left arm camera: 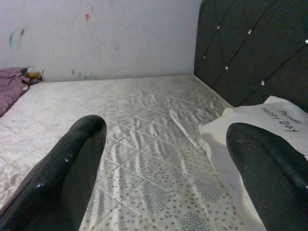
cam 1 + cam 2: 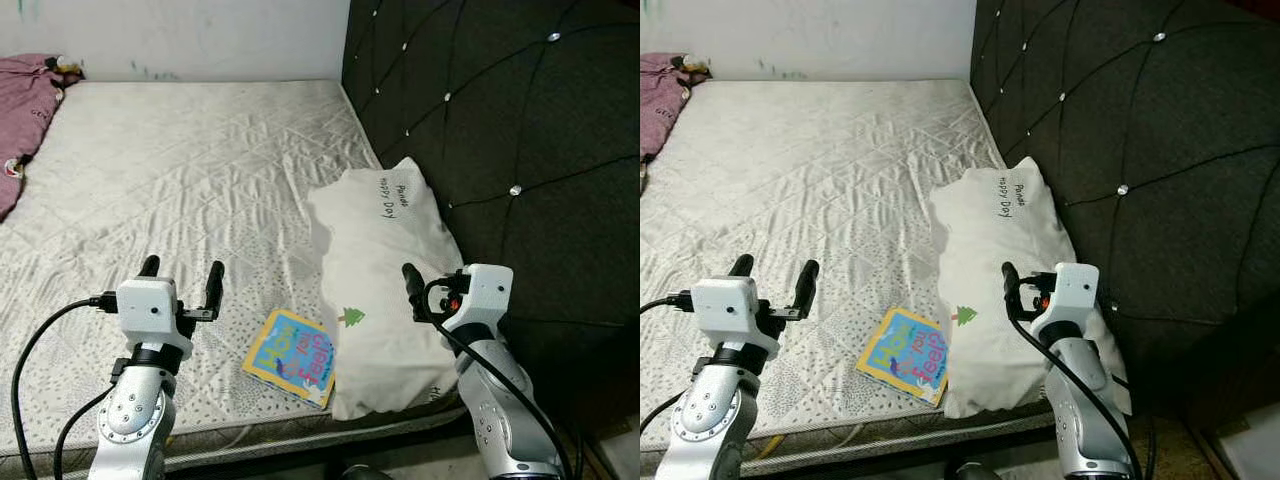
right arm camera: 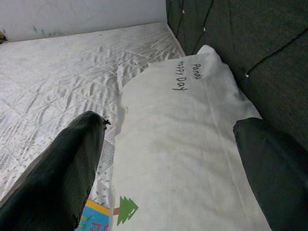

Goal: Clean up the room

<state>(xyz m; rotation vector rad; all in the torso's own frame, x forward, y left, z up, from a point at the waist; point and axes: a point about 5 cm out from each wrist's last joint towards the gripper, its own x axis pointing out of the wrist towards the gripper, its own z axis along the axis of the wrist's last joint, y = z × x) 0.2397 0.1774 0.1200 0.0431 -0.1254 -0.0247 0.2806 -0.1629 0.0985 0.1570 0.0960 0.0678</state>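
A colourful children's book (image 2: 290, 355) lies flat on the mattress (image 2: 180, 170) near its front edge, touching the left side of a white pillow (image 2: 385, 270) printed with "Panda Happy Day". My left gripper (image 2: 183, 266) is open above the mattress, just left of the book, with nothing between its fingers. Over the pillow's near right part, my right gripper (image 3: 171, 125) is open too and holds nothing; in the left eye view one black finger (image 2: 409, 280) shows beside the white wrist housing.
A black tufted headboard (image 2: 500, 130) runs along the right side of the bed. A purple blanket (image 2: 25, 100) is bunched at the far left corner against the white wall (image 1: 106, 33). Bare floor (image 2: 625, 450) shows at the lower right.
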